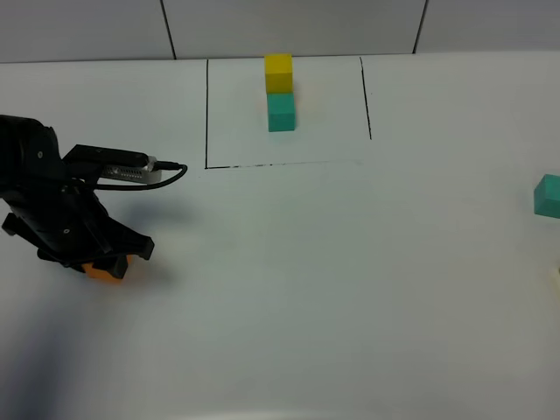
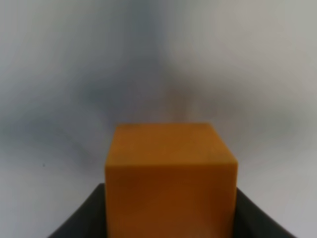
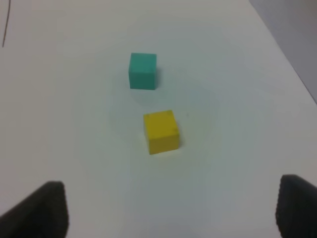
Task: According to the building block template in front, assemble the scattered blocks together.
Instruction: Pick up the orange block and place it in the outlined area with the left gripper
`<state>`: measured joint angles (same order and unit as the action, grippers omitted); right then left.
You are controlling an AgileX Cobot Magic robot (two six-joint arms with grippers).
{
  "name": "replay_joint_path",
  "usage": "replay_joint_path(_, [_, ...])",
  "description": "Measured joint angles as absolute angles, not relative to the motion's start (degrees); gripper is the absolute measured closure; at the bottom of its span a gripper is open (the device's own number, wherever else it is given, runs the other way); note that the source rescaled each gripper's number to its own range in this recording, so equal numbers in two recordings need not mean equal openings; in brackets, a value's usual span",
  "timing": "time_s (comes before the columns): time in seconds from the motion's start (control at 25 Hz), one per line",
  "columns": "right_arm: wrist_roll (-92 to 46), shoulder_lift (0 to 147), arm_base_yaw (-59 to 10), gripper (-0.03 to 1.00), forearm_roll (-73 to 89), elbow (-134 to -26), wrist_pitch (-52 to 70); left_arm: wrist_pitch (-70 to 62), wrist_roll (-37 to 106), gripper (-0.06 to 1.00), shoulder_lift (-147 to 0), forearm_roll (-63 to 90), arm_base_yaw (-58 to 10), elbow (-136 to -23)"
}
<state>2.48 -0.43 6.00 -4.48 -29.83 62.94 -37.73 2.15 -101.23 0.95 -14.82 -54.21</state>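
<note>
Black left arm [image 1: 52,206] — silver module [image 1: 129,171], black cable [image 1: 172,174]

White table [image 1: 367,289] bearing template [image 1: 280,92], teal cube [image 1: 549,195]

High view down over table [image 1: 350,289]; nearer wrist views, orange cube [image 2: 171,178] and teal cube [image 3: 142,71] in common.

Your table [image 1: 350,289] reads as smooth white, matt with a faint soft sheen and no hard glare. The outline [image 1: 206,114] on it is thin, flat black; you can't tell tape from marker. The template [image 1: 280,92] is two matt cubes in flat colour, foam or soft plastic, can't tell which. The teal cube [image 3: 142,71] and yellow cube [image 3: 161,131] have the same dull finish. The orange cube [image 2: 171,173] is matt too, faces slightly mottled up close. The left gripper [image 1: 107,267] and right gripper [image 3: 171,210] look like black matt plastic. The left arm [image 1: 44,201] has a dull black shell, and its camera unit [image 1: 127,171] looks silvery, metal-like.
</note>
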Motion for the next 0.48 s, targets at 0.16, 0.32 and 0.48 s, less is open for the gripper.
replay_joint_path(0.16, [2.48, -0.43, 6.0, 0.2, -4.48, -29.83, 62.94, -39.4, 2.22, 0.94, -101.23, 0.9, -16.54, -57.14])
replay_joint_path(0.32, [2.48, -0.43, 6.0, 0.2, -4.48, -29.83, 62.94, -41.53, 2.97, 0.94, -101.23, 0.67, -17.63, -60.47])
replay_joint_path(0.48, [2.48, -0.43, 6.0, 0.2, -4.48, -29.83, 62.94, -44.15, 7.81, 0.94, -101.18, 0.61, -18.65, -63.36])
